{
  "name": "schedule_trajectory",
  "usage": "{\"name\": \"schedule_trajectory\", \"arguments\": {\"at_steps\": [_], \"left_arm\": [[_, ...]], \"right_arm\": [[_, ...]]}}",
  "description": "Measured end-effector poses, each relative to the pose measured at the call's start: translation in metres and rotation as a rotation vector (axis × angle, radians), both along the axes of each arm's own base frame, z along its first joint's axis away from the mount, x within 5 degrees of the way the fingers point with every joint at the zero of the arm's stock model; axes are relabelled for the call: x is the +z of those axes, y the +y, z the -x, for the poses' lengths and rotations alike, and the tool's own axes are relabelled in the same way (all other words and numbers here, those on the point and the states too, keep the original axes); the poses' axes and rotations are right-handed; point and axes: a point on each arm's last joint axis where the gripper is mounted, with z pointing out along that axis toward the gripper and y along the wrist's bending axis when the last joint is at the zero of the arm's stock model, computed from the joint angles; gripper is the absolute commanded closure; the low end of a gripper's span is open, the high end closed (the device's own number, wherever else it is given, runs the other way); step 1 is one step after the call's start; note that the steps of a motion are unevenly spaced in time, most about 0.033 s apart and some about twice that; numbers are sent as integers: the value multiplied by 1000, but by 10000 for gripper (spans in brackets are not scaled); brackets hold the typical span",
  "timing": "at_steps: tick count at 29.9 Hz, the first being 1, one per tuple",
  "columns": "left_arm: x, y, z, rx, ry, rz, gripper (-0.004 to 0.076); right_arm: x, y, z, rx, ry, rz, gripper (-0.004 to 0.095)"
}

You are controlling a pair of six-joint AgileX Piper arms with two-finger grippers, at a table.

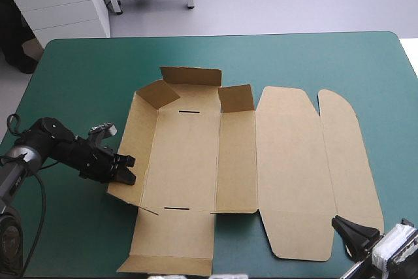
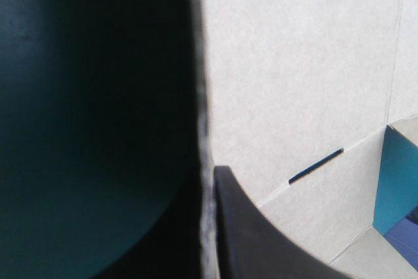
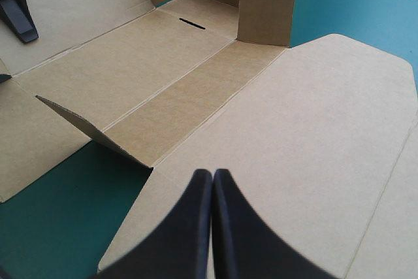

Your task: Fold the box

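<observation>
The left gripper [image 1: 126, 169] pinches the box [image 1: 196, 155] by its raised left wall, black fingers nearly closed on the board. The right gripper [image 3: 212, 227] is closed and empty, tips meeting at the flat lid's edge. Ahead, the brown sheet lies on the teal-green cover [image 1: 313, 63].

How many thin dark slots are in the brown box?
2. The far slot is at the far edge of the box floor; the near slot at the near edge. None seems hidden.
</observation>
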Motion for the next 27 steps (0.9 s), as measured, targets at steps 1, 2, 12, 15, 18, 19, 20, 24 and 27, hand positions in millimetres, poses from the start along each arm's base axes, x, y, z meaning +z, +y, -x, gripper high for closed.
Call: {"name": "schedule_trajectory", "arguments": {"at_steps": [1,2,12,15,18,19,20,24,27], "left_arm": [[0,0,0,3,4,-3,734],[0,1,0,5,7,-10,734],[29,13,-25,-85,-63,-341,734],[40,-2,-37,-174,-126,-418,734],[51,-21,-49,-285,-199,-526,734],[52,-25,-51,-318,-214,-557,734],[56,-31,-55,-357,-245,-606,734],[66,-52,-63,-489,-352,-759,734],[73,-71,-66,-580,-481,-860,734]], "right_arm": [[0,0,0,0,0,0,928],[0,0,0,0,0,0,928],[0,0,0,0,0,0,928],[0,0,0,0,0,0,928],[0,0,0,0,0,0,928],[0,0,0,0,0,0,928],[0,0,0,0,0,0,928],[0,0,0,0,0,0,928],[0,0,0,0,0,0,928]]}}
